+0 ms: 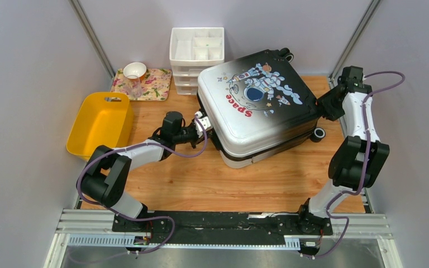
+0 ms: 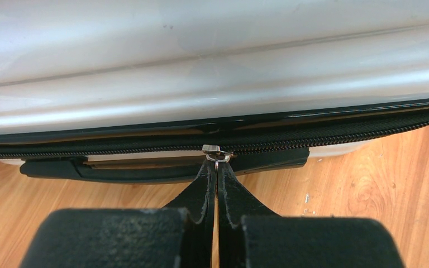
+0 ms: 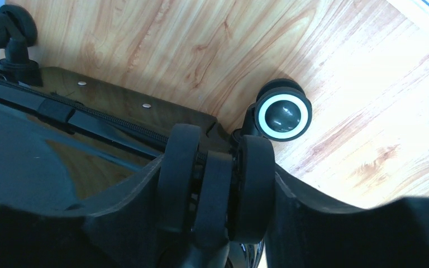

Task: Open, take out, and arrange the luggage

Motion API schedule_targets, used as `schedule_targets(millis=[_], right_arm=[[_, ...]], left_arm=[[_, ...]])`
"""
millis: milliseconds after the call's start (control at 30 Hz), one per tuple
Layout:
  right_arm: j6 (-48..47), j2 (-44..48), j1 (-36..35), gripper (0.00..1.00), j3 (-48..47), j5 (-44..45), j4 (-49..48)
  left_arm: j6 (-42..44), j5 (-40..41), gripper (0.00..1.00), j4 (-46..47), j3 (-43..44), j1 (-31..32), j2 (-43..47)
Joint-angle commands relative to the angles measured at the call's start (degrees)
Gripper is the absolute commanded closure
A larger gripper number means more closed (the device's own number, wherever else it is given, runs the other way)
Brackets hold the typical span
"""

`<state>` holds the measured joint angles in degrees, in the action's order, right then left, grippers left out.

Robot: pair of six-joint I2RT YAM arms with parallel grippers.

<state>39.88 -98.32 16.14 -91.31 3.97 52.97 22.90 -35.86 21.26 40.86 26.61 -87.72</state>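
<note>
The luggage [image 1: 257,106] lies flat and closed at the table's back middle, astronaut "Space" print facing up. My left gripper [image 1: 204,124] is at its near-left side, shut on the silver zipper pull [image 2: 217,153] of the black zipper line; the tips [image 2: 217,167] pinch it just above the carry handle [image 2: 145,167]. My right gripper [image 1: 321,106] is at the shell's right corner. Its jaws [image 3: 215,184] press both sides of a black double wheel [image 3: 179,167]. A second wheel [image 3: 283,111] shows just beyond it.
A yellow bin [image 1: 100,123] stands at the left. A white drawer organizer [image 1: 196,53] is at the back, touching the luggage's far-left corner. A floral tray [image 1: 156,84] with a white bowl [image 1: 134,69] and a clear cup [image 1: 135,86] sits at the back left.
</note>
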Motion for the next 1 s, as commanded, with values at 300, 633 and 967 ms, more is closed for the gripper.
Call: schedule_targets(millis=[300, 633, 967], right_arm=[[-13.8, 2.4, 6.4, 1.00, 4.4, 0.8, 4.6], [-32.8, -2.9, 16.6, 1.00, -1.1, 2.1, 3.5], [-35.7, -10.0, 17.3, 1.00, -7.7, 4.4, 1.7]], left_arm=[[-1.8, -0.7, 1.00, 0.1, -2.4, 1.2, 5.9], [-5.3, 3.3, 1.00, -0.1, -6.0, 5.0, 8.8], [-3.8, 5.1, 1.00, 2.7, -2.4, -5.9, 3.3]])
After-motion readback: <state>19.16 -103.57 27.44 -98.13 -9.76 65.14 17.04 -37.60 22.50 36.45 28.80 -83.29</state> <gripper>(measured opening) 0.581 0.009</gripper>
